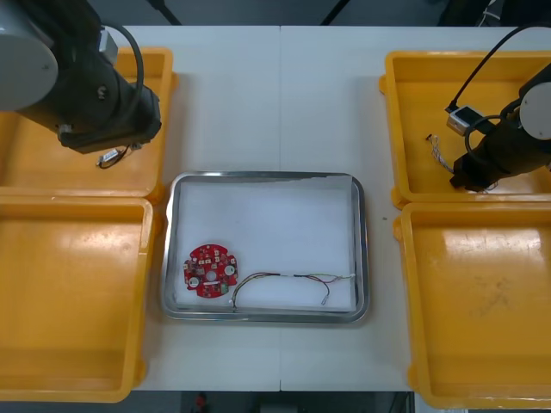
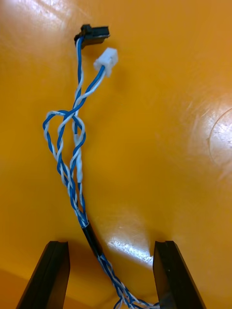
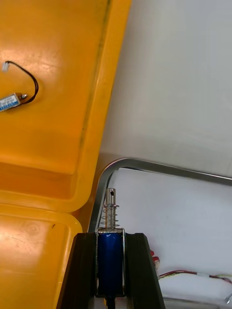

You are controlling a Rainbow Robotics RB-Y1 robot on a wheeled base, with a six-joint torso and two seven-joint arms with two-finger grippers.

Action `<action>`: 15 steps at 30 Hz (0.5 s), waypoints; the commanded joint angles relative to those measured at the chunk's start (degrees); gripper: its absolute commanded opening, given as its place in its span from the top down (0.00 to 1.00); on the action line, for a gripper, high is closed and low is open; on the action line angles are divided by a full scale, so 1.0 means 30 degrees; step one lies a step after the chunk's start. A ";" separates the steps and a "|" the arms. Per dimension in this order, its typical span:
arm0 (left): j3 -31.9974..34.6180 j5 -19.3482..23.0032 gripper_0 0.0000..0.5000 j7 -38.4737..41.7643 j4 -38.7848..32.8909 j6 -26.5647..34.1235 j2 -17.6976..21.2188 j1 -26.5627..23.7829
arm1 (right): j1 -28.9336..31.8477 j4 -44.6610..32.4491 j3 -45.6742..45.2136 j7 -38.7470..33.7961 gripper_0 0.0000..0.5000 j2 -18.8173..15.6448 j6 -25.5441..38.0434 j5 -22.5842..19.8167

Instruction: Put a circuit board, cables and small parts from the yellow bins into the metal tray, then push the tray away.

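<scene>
The left fingers (image 3: pixel 83 270) are clamped on a small metal part (image 3: pixel 110 251) with a blue body, its spring and pin sticking out past the fingertips. They are near the far left corner of the metal tray (image 3: pixel 145 165), beside the far left yellow bin (image 3: pixel 58 145). The right fingers (image 2: pixel 50 275) stand wide apart, low in the far right yellow bin (image 1: pixel 405 103), straddling a twisted blue and white cable (image 2: pixel 72 145) on its floor. In the tray on the surface (image 1: pixel 275 103) lie a round red circuit board (image 1: pixel 211 271) and a red and yellow cable (image 1: pixel 293 280).
</scene>
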 commanded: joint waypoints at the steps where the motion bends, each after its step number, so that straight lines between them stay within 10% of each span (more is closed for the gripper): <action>1: -0.1572 -0.1804 1.00 0.2988 -0.1223 0.0119 -0.0572 -0.0044 | -0.0740 0.0056 0.0487 0.0711 0.00 0.0162 -0.0151 -0.0161; 9: -0.4414 -0.4822 1.00 0.4600 -0.1281 -0.0379 -0.2124 -0.0044 | -0.0711 0.0349 0.0633 0.0770 0.00 0.0191 -0.0151 -0.0307; 15: -0.6524 -0.6873 1.00 0.5127 -0.0139 -0.1170 -0.3443 -0.0073 | -0.0740 0.0349 0.0633 0.0740 0.86 0.0220 -0.0151 -0.0307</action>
